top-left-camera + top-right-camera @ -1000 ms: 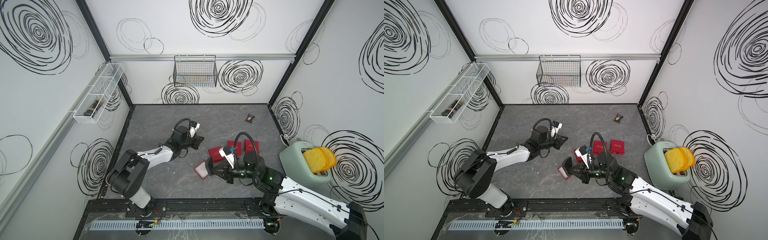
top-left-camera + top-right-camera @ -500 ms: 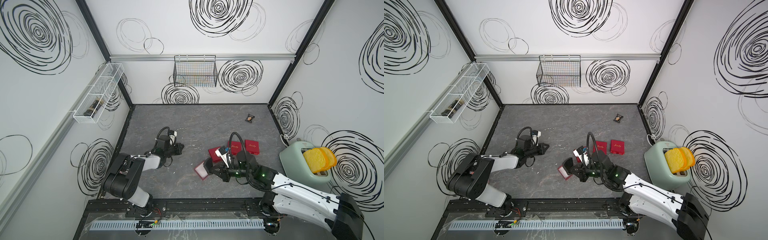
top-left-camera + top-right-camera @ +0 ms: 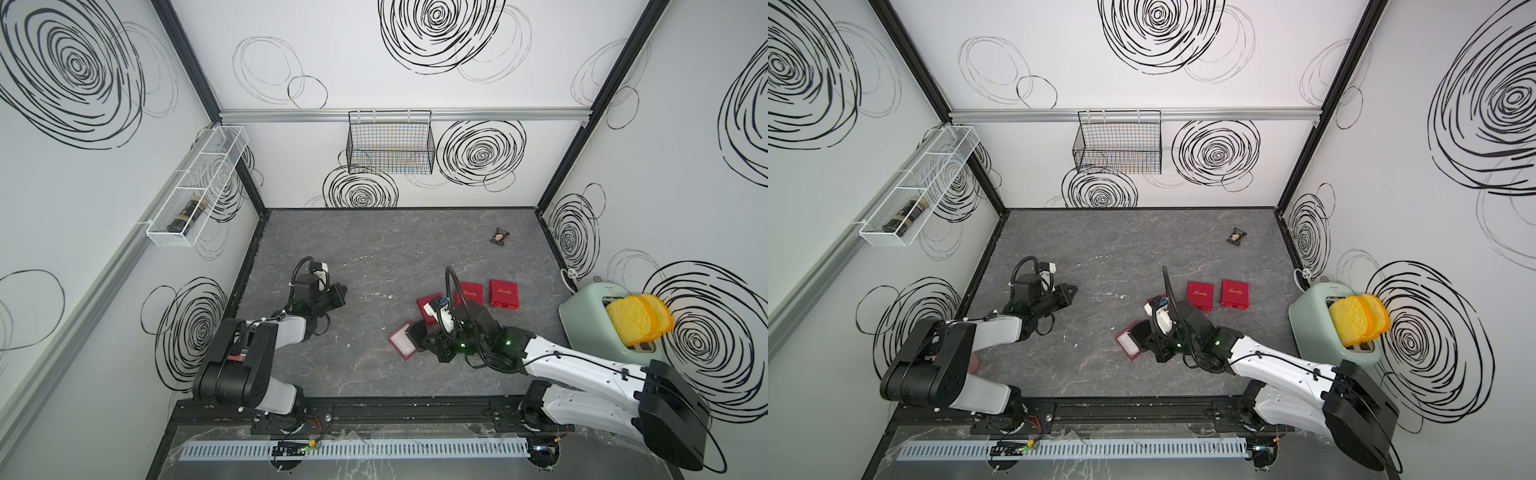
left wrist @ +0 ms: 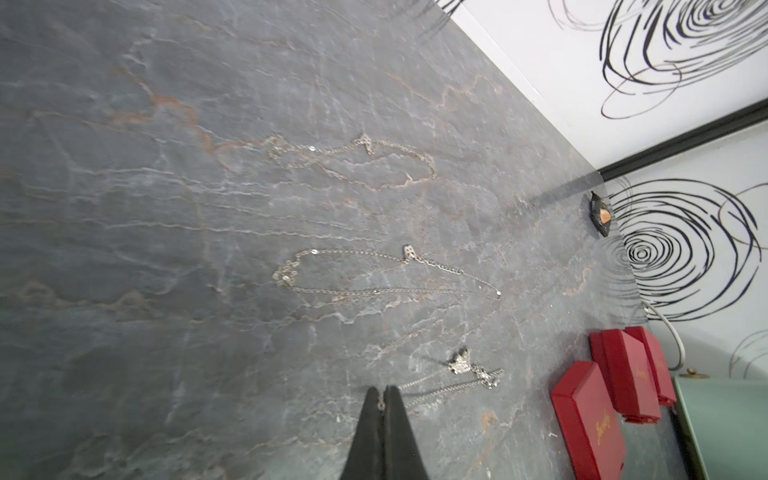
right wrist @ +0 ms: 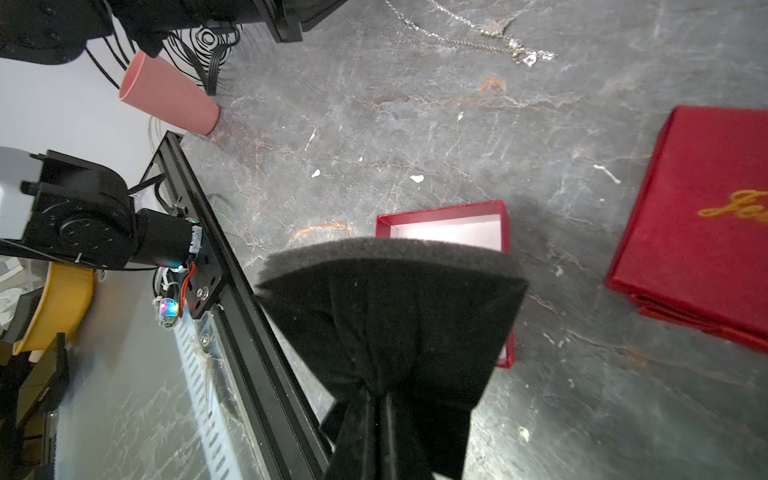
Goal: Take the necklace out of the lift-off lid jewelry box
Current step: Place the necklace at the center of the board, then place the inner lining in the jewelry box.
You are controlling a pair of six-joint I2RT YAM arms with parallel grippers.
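The jewelry box base [image 5: 444, 224], red with a white lining, lies open on the grey table [image 3: 374, 374] and shows in both top views [image 3: 402, 346] [image 3: 1128, 345]. Just over it my right gripper [image 5: 380, 399] is shut on a black foam pad [image 5: 386, 299]. A red lid [image 3: 428, 305] with gold script lies behind it. My left gripper [image 4: 384, 395] is shut on the end of the silver necklace [image 4: 461, 365]. Its pendant and chain trail on the table towards the boxes [image 3: 1108, 295].
Two other necklaces [image 4: 353, 162] [image 4: 386, 274] lie further out on the table. Two closed red boxes [image 3: 469, 293] [image 3: 504, 293] sit right of centre, near a green toaster [image 3: 598, 328]. A pink cup [image 5: 166, 99] stands by the left arm's base. A dark packet [image 3: 500, 237] lies at the back right.
My left gripper has drawn back to the left, away from the boxes, staying shut. My right gripper has stayed over the open box with the foam pad.
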